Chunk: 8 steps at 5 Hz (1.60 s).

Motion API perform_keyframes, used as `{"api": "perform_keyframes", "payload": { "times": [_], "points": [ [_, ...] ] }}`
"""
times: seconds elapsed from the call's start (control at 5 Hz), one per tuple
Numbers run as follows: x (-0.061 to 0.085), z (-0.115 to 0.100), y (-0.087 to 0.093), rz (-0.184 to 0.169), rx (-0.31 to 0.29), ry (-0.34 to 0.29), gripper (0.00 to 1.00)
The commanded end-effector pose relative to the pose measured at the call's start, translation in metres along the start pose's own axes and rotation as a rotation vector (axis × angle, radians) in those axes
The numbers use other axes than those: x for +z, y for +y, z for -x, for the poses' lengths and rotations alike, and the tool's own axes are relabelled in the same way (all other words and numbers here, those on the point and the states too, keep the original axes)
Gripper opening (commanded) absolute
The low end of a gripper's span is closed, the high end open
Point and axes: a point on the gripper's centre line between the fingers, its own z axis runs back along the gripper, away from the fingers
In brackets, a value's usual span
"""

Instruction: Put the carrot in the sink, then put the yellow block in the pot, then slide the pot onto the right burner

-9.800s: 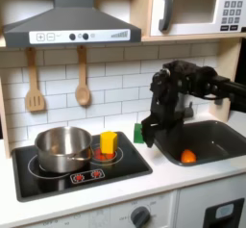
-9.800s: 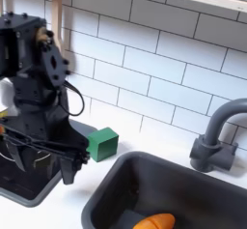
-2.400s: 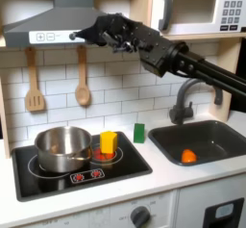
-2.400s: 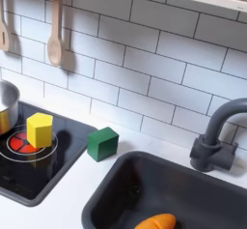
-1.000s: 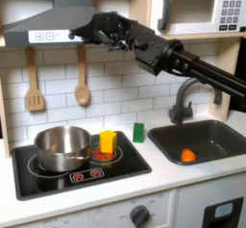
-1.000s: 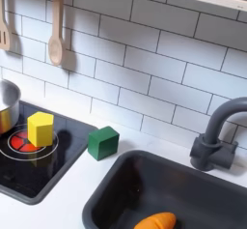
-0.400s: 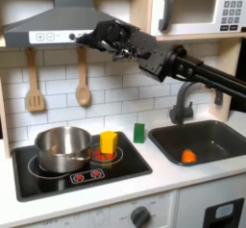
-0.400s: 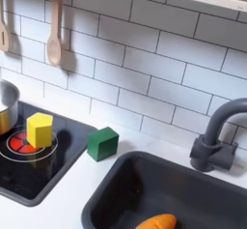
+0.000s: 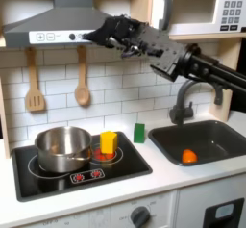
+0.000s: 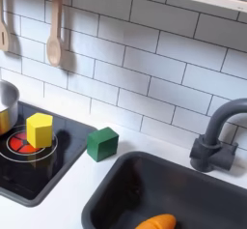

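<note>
Since the frame taken 9.8 s ago, when the arm stood low beside the sink, the arm has risen clear of the counter; the gripper [image 9: 104, 38] now hangs high above the cooktop [image 9: 58, 181], level with the range hood [image 9: 67, 25], in the first exterior view. Whether its jaws are parted or closed cannot be told from these pictures, though nothing appears to be carried. The carrot [image 10: 157, 221] lies on the floor of the sink [image 10: 116, 189], so the first step reads as complete. Relative to the cooktop: the yellow block [image 9: 108, 142] stands upright on the right burner [image 10: 21, 146], the pot [image 9: 63, 147] sits on the burner at the first exterior view's left, just beside the block and apparently not touching it, and the green block [image 10: 101, 142] rests on the white counter just off the cooktop's edge, between cooktop and sink. The step in hand is judged to be the second: placing the yellow block in the pot. The next move calls for a descent from the present high position to a point directly over the yellow block, with jaws spread wide enough to straddle it. The approach should keep clear of the pot wall, since the gap on that side of the block is narrow, and should not stray toward the green block
</note>
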Motion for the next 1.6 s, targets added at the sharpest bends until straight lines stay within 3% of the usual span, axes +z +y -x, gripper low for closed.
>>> {"api": "perform_keyframes", "payload": {
  "times": [0.0, 0.2, 0.6, 0.8, 1.0, 1.4],
  "points": [
    [-0.005, 0.044, 0.005, -0.035, -0.023, 0.207, 0.49],
    [-0.002, 0.049, 0.004, -0.025, -0.039, 0.239, 1.00],
    [0.004, 0.075, -0.010, 0.027, 0.014, 0.333, 1.00],
    [0.002, 0.088, -0.018, 0.069, 0.013, 0.374, 1.00],
    [0.006, 0.092, -0.028, 0.098, 0.037, 0.426, 1.00],
    [0.006, 0.093, -0.029, 0.101, 0.040, 0.426, 1.00]
  ]
}}
